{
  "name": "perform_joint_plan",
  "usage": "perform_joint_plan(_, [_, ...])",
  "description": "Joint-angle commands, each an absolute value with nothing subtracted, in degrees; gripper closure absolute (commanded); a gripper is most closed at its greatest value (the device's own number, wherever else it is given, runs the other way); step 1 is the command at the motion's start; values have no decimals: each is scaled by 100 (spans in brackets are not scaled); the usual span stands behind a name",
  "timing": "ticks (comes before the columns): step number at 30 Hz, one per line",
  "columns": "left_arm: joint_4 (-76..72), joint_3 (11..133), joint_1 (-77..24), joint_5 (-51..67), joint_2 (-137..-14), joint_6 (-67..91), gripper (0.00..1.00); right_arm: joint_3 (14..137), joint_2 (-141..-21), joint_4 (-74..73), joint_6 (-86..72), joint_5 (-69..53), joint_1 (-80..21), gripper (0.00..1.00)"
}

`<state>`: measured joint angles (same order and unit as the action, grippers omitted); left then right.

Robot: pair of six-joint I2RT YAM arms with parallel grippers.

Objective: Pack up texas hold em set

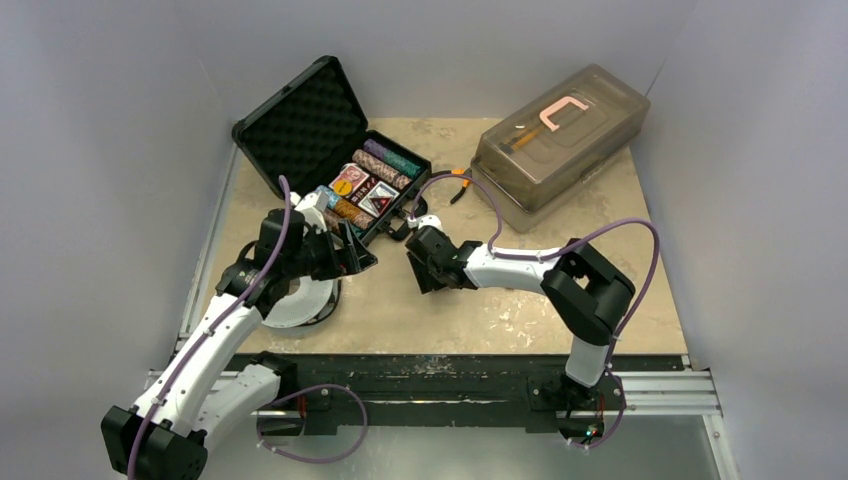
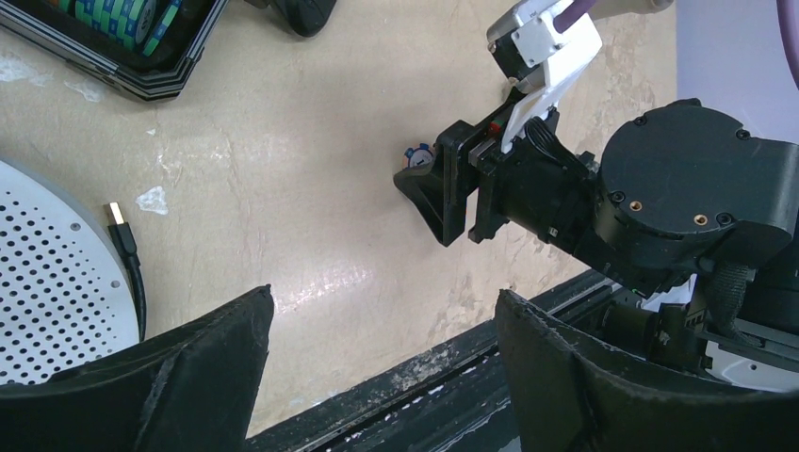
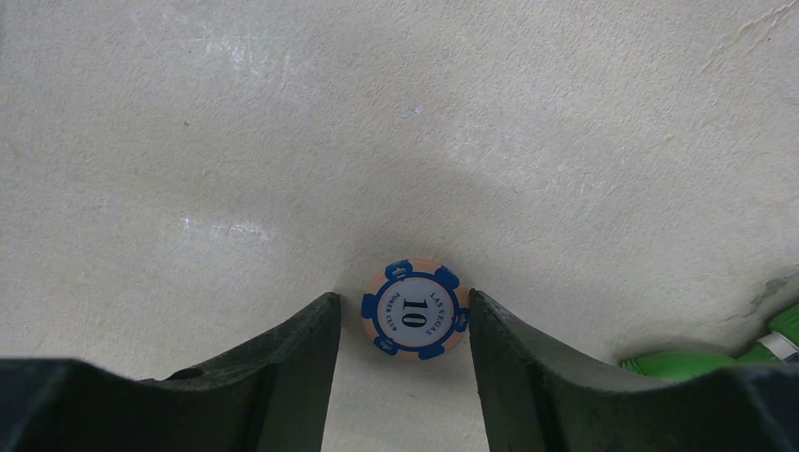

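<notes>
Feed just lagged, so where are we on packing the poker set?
Done: chip rows and decks sit in the open case. In hand: right tool straddles a loose chip on the table, not lifted. Left tool is open, empty. Remaining: put that chip in, shut the case.

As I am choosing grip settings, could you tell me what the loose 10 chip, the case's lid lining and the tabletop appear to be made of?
10 chip: probably plastic or clay composite, matte, judging by moulded blue edge spots and printed centre. Lid lining: black foam, shown by its egg-crate dimples. Tabletop: beige marbled surface, perhaps laminate or stone; slight sheen.
</notes>
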<state>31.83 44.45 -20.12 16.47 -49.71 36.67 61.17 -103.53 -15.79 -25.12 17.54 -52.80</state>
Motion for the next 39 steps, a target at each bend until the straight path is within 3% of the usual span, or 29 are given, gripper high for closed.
perform_joint_plan(1, [3077, 4456, -1995, 1680, -4879, 3627, 16, 6057, -10532, -1733, -2647, 1840, -5313, 49])
perform_joint_plan(19, [2434, 4175, -1938, 2479, -5718, 4225, 18, 5635, -10082, -1065, -2380, 1623, -5294, 72])
perform_joint_plan(28, [433, 3694, -1347, 3977, -6947, 5228, 23, 5343, -9616, -545, -1908, 1399, -5204, 75])
perform_joint_plan(39, [-406, 4297, -1671, 4498, -8580, 5241, 34, 4767, -8720, 188, -1399, 896, -5194, 77])
